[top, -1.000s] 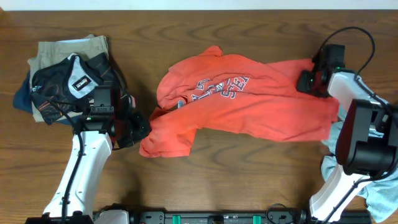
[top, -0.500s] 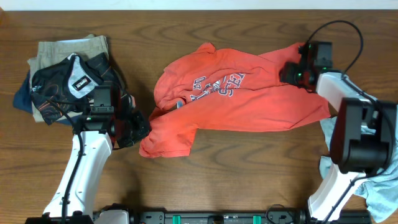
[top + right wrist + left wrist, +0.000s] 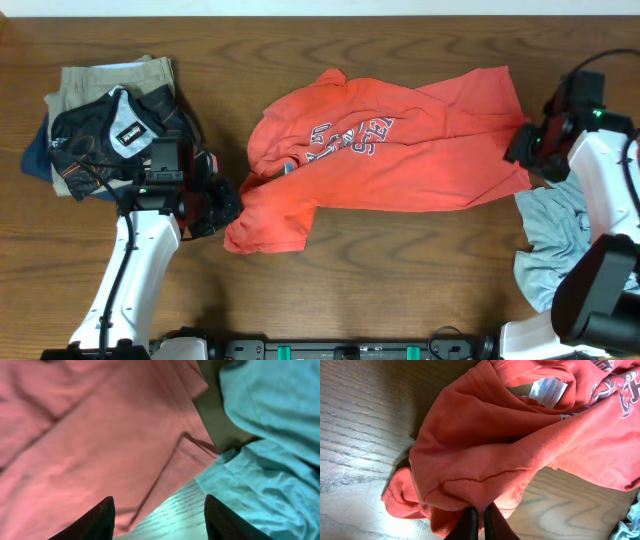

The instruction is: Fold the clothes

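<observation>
The coral-red T-shirt lies crumpled across the middle of the table, its white and dark-red lettering facing up. My left gripper is shut on the shirt's lower-left edge; in the left wrist view the closed fingers pinch a fold of red cloth. My right gripper is open and empty at the shirt's right edge. In the right wrist view its spread fingers hover over the shirt's hem and bare wood.
A pile of folded clothes, khaki, dark and patterned, sits at the far left. A light blue garment lies at the right edge beside the shirt; it also shows in the right wrist view.
My right gripper let go of the shirt's upper right part and moved right and toward the near side. The released cloth now lies flat. The left arm has not moved.
</observation>
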Robot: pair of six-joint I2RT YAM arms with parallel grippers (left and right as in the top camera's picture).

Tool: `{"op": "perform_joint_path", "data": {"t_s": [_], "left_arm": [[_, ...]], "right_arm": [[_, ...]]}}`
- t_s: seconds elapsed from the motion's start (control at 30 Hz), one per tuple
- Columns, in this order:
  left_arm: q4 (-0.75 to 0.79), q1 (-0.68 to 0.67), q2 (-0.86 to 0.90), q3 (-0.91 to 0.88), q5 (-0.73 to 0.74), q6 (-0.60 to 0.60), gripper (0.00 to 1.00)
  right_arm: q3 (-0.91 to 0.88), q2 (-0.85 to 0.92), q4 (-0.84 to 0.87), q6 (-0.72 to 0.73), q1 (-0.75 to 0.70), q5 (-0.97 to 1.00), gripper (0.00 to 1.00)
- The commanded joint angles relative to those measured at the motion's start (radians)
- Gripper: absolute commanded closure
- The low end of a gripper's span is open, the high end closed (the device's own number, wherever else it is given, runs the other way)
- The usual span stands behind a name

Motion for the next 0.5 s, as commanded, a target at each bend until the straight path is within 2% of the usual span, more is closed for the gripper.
{"op": "perform_joint_path", "data": {"t_s": [0.0,0.23,0.47], "left_arm": [[0.000,0.004,0.004,-0.010,-0.007,0.013,0.94],[-0.002,0.004,0.004,-0.010,-0.007,0.013,0.94],[-0.004,0.004,0.004,-0.010,-0.007,0.013,0.94]], "right_arm": [[-0.080,0.018,0.041,0.057,0.001,-0.026,0.46],[-0.259,0.023,0.227,0.235,0.005,-0.042,0.58],[-0.351,0.027,0.309,0.285,0.005,0.027,0.60]]}}
